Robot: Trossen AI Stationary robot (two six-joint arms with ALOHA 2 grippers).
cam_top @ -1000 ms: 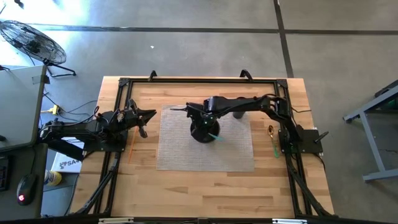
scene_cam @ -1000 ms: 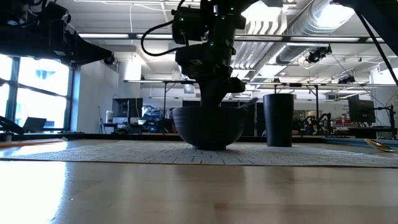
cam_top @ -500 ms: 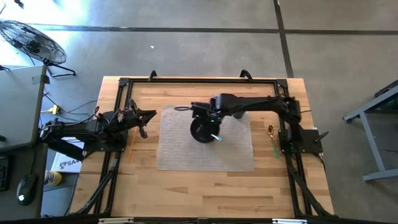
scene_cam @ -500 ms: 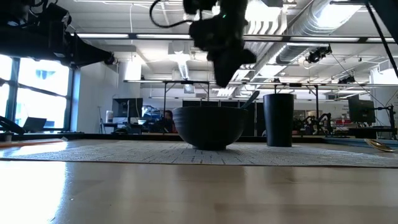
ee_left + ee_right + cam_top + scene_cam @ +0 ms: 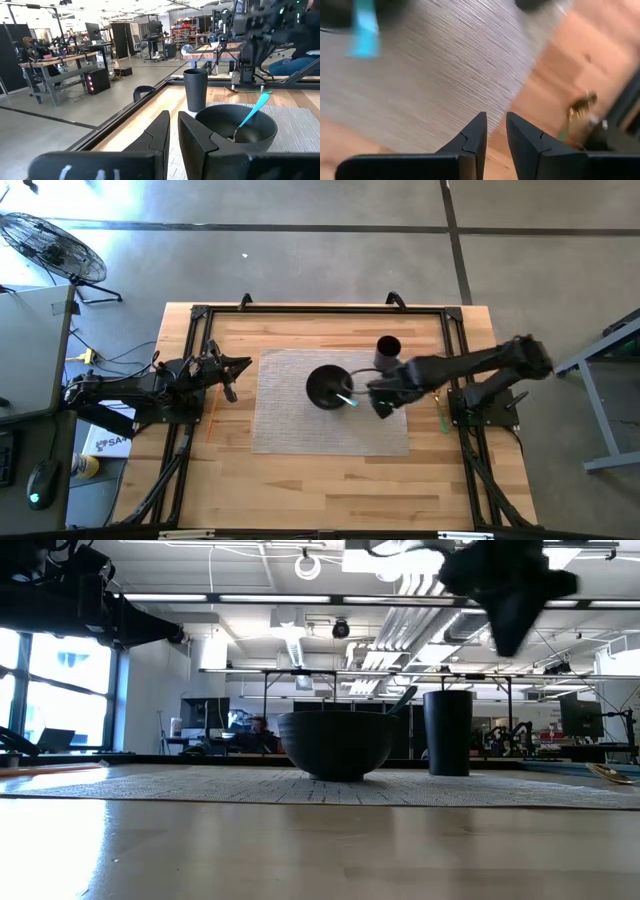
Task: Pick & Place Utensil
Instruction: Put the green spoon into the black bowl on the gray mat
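The blue-handled utensil (image 5: pixel 346 397) sits in the black bowl (image 5: pixel 325 386), handle leaning out over the rim on the side nearer the right arm. The bowl rests on the grey mat (image 5: pixel 290 425) in the middle of the bench (image 5: pixel 300 480), with the dark cup (image 5: pixel 388 351) just beside it. The right gripper (image 5: pixel 380 404) hangs above the mat next to the bowl, jaws narrowly parted, holding nothing. The left gripper (image 5: pixel 232 370) waits just off the mat's left edge, jaws nearly closed, empty.

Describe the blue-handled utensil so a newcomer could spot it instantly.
Find the grey mat at the table's centre. On it sits a black bowl; the spoon leans inside, its handle over the rim. It is the only bright blue thing, unlike the plain black cup nearby.
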